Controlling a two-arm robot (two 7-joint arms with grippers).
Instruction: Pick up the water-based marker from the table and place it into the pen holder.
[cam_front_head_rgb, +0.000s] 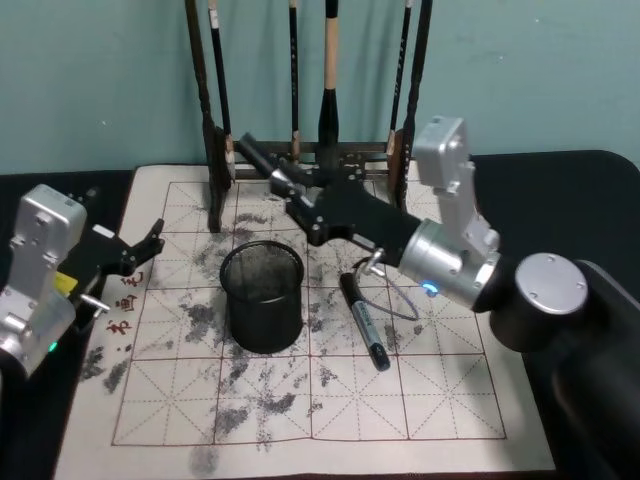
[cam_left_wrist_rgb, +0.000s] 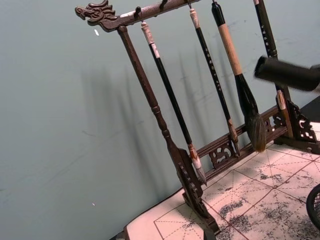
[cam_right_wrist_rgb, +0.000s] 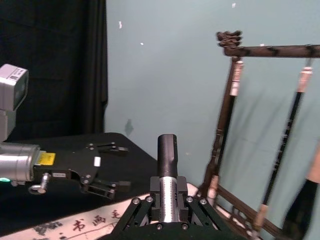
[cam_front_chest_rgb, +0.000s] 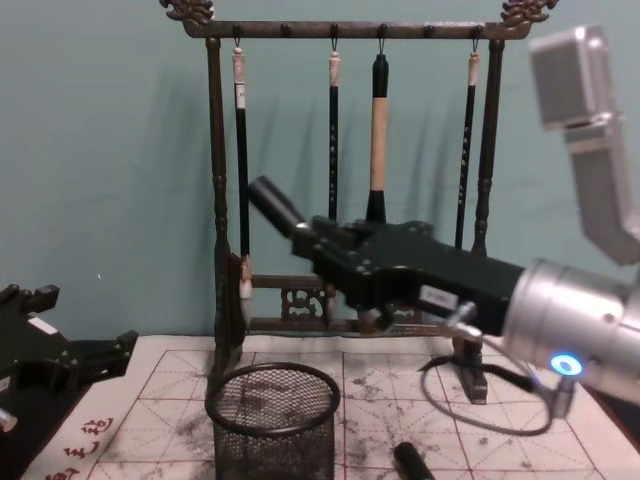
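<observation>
Black plastic, stiff and light: the marker (cam_front_chest_rgb: 270, 203) rides tilted above the pen holder (cam_front_chest_rgb: 272, 430), right gripper (cam_front_chest_rgb: 312, 243) clamped mid-barrel. Slippery, I'd guess. Left gripper (cam_front_head_rgb: 148, 250) idles at the mat's left edge, fingers apart.

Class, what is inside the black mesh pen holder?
The pen holder looks empty: nothing stands in it. The right gripper holds a marker in the air, outside it. Its rim hides the near inner wall.
</observation>
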